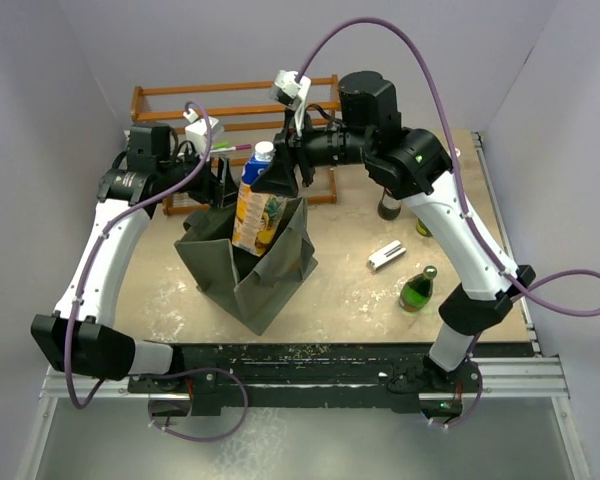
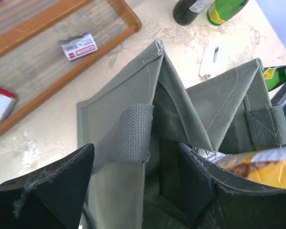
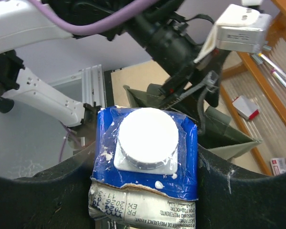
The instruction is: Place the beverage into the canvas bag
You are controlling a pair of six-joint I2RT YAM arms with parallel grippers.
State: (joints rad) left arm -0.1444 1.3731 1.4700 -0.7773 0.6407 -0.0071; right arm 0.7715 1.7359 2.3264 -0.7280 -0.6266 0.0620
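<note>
Evidently the right gripper (image 1: 282, 178) clamps the beverage carton (image 1: 257, 205) by its blue top so that it hangs upright with its lower end inside the canvas bag (image 1: 270, 285), while the left gripper (image 1: 220, 186) (jaws wide apart, holding nothing) stands at the bag's far-left rim, seemingly to steady the mouth.

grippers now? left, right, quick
Left gripper: open, fingers astride the bag rim, holding nothing.
Right gripper: shut on the carton, which is partly in the bag.
</note>
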